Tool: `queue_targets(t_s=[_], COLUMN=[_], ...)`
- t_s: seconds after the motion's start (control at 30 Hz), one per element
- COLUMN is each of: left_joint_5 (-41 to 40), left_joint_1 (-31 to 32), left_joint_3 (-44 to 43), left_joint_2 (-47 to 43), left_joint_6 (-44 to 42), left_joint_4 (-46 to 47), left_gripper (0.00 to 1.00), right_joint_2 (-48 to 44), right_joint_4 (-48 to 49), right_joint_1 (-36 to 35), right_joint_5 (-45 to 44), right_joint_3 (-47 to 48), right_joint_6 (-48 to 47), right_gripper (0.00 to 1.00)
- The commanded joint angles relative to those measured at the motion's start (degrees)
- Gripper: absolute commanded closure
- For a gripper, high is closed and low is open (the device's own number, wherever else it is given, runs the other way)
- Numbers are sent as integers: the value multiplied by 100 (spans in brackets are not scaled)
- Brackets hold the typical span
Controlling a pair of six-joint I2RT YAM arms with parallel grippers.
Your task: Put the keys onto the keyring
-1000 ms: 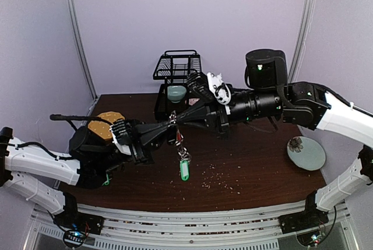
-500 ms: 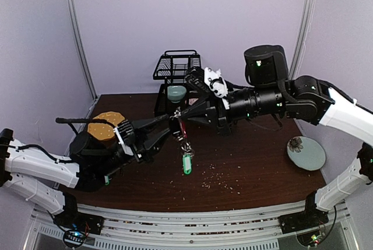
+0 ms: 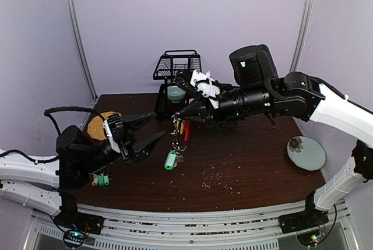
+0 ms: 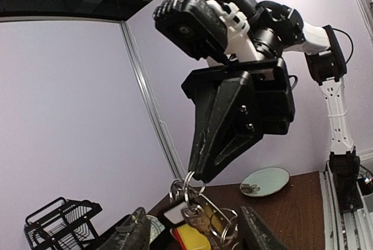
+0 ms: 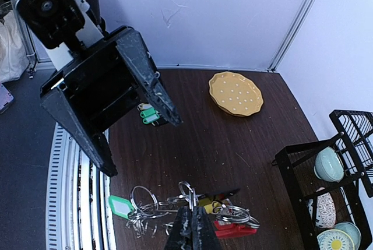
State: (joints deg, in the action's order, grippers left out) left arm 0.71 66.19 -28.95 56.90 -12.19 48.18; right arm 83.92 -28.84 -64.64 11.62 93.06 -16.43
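Note:
My right gripper [image 3: 176, 118] is shut on a small ring at the top of the keyring [image 3: 179, 136] and holds it in the air above the table. The keyring hangs as a cluster of silver rings and keys with a green tag [image 3: 170, 161], a yellow tag and a red part [image 3: 186, 130]. In the right wrist view the cluster [image 5: 198, 206] hangs just past my shut fingertips [image 5: 189, 218]. My left gripper [image 3: 158, 125] is open and empty, just left of the cluster; it also shows in the right wrist view [image 5: 141, 147]. Loose keys with green tags [image 3: 100, 179] lie on the table near the left arm.
A black wire rack [image 3: 176, 75] with bowls stands at the back. A yellow plate [image 3: 102, 125] lies at the left, partly behind the left arm. A pale blue plate [image 3: 306, 152] lies at the right. Crumbs dot the table's middle.
My left gripper has opened, let go of the keyring and drawn back to the left. The right gripper has kept hold of the cluster and shifted left, and the green tag has swung left.

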Motion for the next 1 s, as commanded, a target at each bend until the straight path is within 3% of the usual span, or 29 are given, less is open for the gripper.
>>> queue_targets(t_s=[0.0,0.17,0.27,0.33,0.43,0.6,0.77,0.97], left_joint_5=[-8,-36,-31,225,606,288,-73,129], left_joint_1=[-130,-203,-211,-206,-212,-236,-273,-274], left_joint_3=[-776,-1097,-1200,-1356,-1326,-817,-753,-801], left_joint_2=[169,307,325,347,216,-271,-314,-206], left_joint_6=[936,871,623,496,391,439,366,362], left_joint_4=[-1228,-1625,-1671,-1850,-1994,-1834,-2024,-1853], left_gripper=[52,58,69,71,68,61,64,64], right_joint_2=[-87,-191,-280,-336,-480,-535,-537,-526], right_joint_4=[412,834,1303,1659,2265,2686,2858,3147], right_joint_1=[-32,-33,-25,-21,12,80,88,92], right_joint_5=[-50,210,369,484,662,873,1028,1055], right_joint_3=[27,-216,-543,-739,-1123,-1361,-1374,-1504], right_joint_6=[27,134,254,391,635,888,980,1110], right_gripper=[100,100,100,100,100,100,100,100])
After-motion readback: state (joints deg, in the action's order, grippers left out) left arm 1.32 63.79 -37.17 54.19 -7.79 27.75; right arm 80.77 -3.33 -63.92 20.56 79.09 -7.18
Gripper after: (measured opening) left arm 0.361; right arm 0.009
